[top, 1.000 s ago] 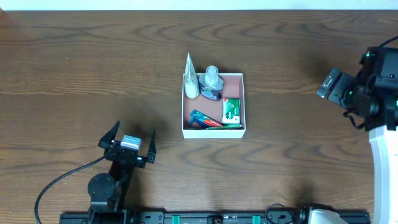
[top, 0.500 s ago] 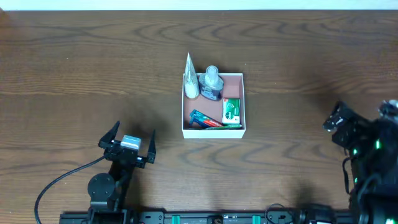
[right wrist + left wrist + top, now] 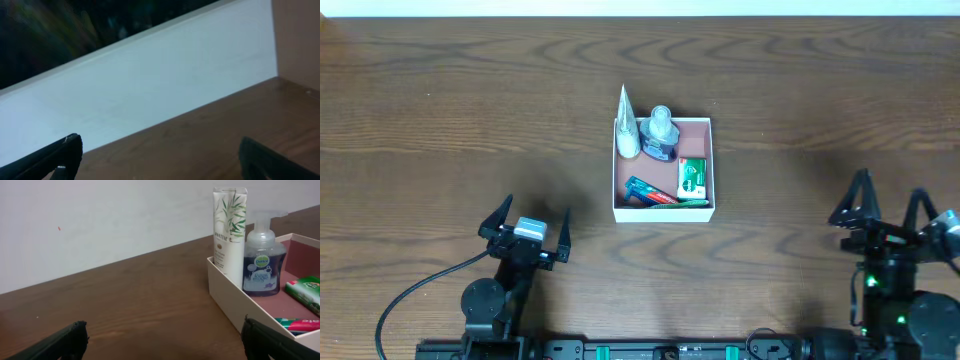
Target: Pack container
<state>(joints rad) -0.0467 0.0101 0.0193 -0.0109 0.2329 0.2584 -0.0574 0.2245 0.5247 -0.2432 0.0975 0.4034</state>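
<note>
The container (image 3: 711, 168), a square shallow box with white walls and a pinkish-brown inside, sits at the table's middle. It holds a white tube (image 3: 627, 128), a purple pump bottle (image 3: 660, 136), a green-and-white carton (image 3: 692, 177) and a toothbrush pack (image 3: 650, 192). The left wrist view shows the container (image 3: 225, 282) at right with the tube (image 3: 229, 230) and bottle (image 3: 263, 260) upright. My left gripper (image 3: 531, 217) is open and empty, to the container's front left. My right gripper (image 3: 888, 196) is open and empty, far to the front right. The right wrist view shows only table and wall.
The wooden table (image 3: 470, 110) runs to a white wall at the back. A black cable (image 3: 410, 295) trails from the left arm's wrist to the front edge.
My right arm has swung from the far right edge down toward the front right, and its open fingers now point toward the back. The left arm and the container have not moved.
</note>
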